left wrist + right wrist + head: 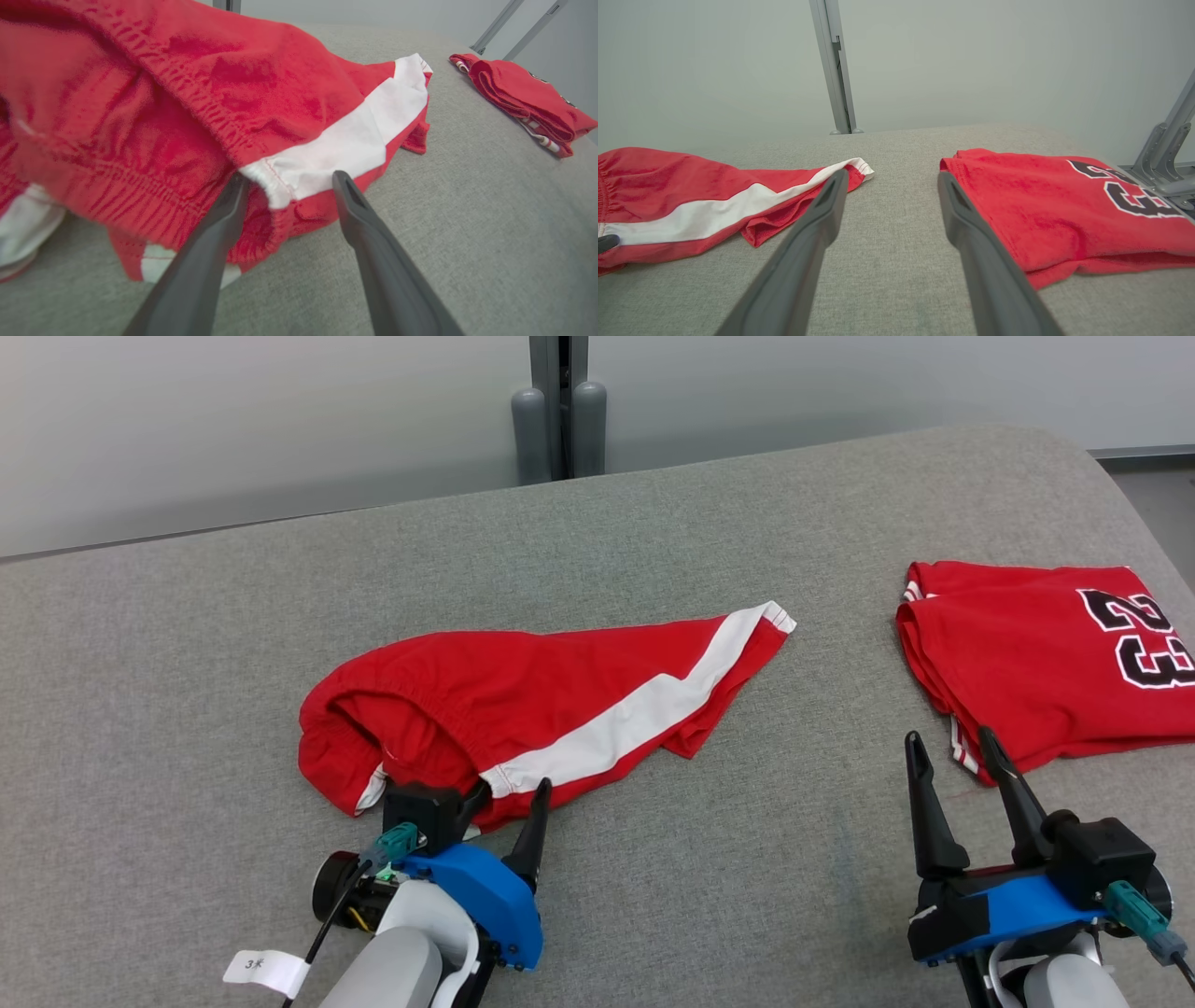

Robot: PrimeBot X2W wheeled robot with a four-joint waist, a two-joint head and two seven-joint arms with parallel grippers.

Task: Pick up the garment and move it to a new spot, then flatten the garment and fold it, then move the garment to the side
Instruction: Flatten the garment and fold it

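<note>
Surface: grey woven cloth tabletop (747,859), pale wall behind.
Garment: crumpled red shorts with white side stripe (523,700), left of centre.
Left gripper (512,789): released, fingers spread astride the gathered elastic waistband (261,177).
Right gripper (948,737): released, empty, near folded red numbered jersey (1027,663).
Handling: likely light, limp, droopy; pinch the thicker waistband.

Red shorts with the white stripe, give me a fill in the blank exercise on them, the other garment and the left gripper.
1. The red shorts with a white side stripe lie to the robot's ____ of the folded red jersey.
2. The jersey's black number reads ____.
3. The left gripper has its jaws ____ at the shorts' waistband.
Missing words: left; 23; open.
</note>
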